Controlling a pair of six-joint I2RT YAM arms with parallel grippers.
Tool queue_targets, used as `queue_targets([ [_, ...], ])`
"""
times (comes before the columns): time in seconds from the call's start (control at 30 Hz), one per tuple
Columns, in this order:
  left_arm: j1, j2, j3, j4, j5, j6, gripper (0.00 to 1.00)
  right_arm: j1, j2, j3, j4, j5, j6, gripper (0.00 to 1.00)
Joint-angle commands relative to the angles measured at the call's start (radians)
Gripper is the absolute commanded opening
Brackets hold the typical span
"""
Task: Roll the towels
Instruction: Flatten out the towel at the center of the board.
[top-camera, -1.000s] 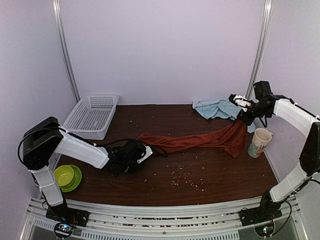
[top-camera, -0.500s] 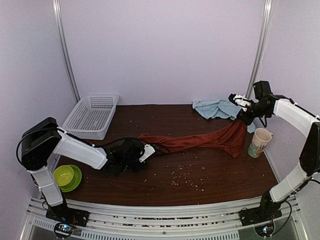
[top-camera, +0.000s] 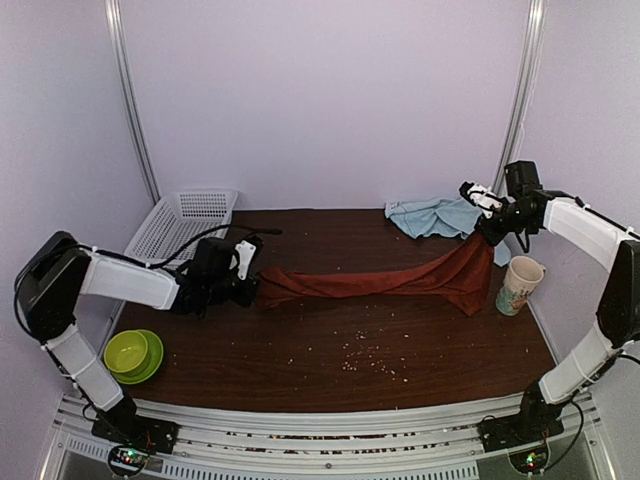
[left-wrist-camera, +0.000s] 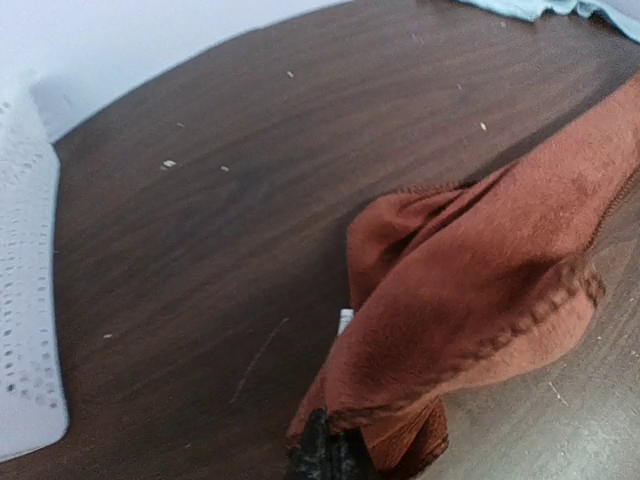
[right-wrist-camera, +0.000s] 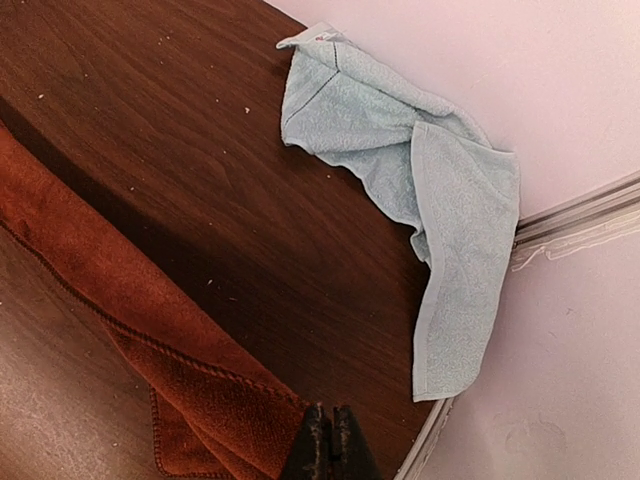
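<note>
Pale lilac walls (top-camera: 320, 100) close in a dark wooden table (top-camera: 230, 350), its near half sprinkled with light crumbs (top-camera: 370, 355). The rust-red towel (top-camera: 380, 283) stretches across the middle of the table as a long, narrow, twisted band, strung between the two arms.

The left gripper (left-wrist-camera: 325, 452) is low over the left part of the table, its fingers pinched together on the towel's left end. In the left wrist view the cloth bunches into thick folds just above the fingertips. The right gripper (right-wrist-camera: 330, 440) is raised above the far right side of the table, its fingers closed on the other end of the same towel. From there the cloth hangs down in a wider drape that reaches the wood near a mug (top-camera: 520, 283).

The light-blue towel (right-wrist-camera: 420, 170) lies crumpled and unrolled in the far right corner, against the wall. A strip of bare wood separates it from the red one in the right wrist view.

A white plastic basket (top-camera: 185, 230) sits at the far left of the table, and a green bowl (top-camera: 135, 352) sits at the near left edge.
</note>
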Motion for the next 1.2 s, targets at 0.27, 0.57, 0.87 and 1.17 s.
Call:
queue_targets([
  [0.27, -0.016, 0.257, 0.172, -0.118, 0.2, -0.106, 0.15, 0.019, 0.014, 0.01, 0.04, 0.081, 0.036, 0.0],
  [0.57, -0.015, 0.212, 0.16, -0.221, -0.009, -0.133, 0.62, 0.03, 0.029, 0.015, 0.052, 0.104, 0.044, 0.0],
  [0.87, -0.018, -0.002, 0.113, -0.278, -0.066, -0.066, 0.83, 0.041, 0.065, 0.046, 0.052, 0.159, 0.052, 0.0],
  [1.17, -0.019, -0.087, 0.137, -0.412, 0.021, 0.139, 0.98, 0.041, 0.149, 0.119, 0.043, 0.22, 0.056, 0.0],
])
